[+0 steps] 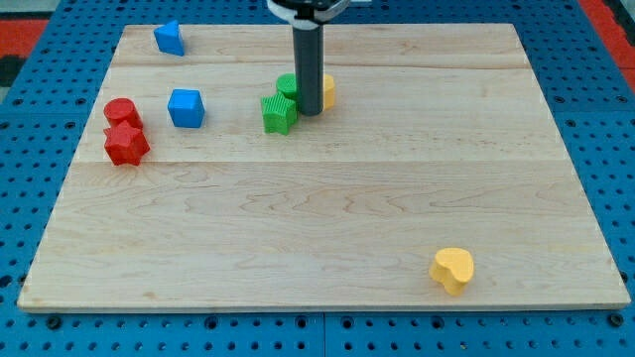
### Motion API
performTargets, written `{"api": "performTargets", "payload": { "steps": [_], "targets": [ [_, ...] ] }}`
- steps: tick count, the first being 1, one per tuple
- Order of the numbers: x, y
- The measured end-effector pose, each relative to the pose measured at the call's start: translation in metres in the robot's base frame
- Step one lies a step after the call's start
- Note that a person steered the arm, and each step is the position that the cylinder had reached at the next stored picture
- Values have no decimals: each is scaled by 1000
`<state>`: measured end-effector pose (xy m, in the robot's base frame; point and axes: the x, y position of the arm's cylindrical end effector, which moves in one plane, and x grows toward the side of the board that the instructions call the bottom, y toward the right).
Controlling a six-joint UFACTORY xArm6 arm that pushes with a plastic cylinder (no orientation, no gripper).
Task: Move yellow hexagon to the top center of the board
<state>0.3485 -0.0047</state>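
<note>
1. You will find my tip (pixel 310 111) down on the board in the upper middle, at the end of a straight dark rod; there is no pincer on this arm, so nothing opens, closes or holds.
2. The yellow hexagon (pixel 326 91) sits just to the view's right of the rod, mostly hidden behind it, apparently touching.
3. On the rod's other side a green block (pixel 288 85) of unclear shape peeks out, and a green star (pixel 279 113) lies just below it, close to my tip.
4. Toward the view's left you see a blue cube (pixel 186 107), a red cylinder (pixel 121 111) touching a red star (pixel 126 144), and another blue block (pixel 169 38) near the top-left corner.
5. A yellow heart (pixel 452 269) lies well apart, near the bottom right.
6. The wooden board (pixel 327 228) rests on a blue perforated worktop (pixel 30 198).
</note>
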Motion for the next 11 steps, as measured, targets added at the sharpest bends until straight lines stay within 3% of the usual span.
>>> {"api": "performTargets", "payload": {
  "steps": [3,4,5,7,8,9,11],
  "targets": [
    [-83,46],
    [-108,100],
    [-115,48],
    [-65,14],
    [-80,-17],
    [-121,-21],
    [-82,-3]
  ]
}}
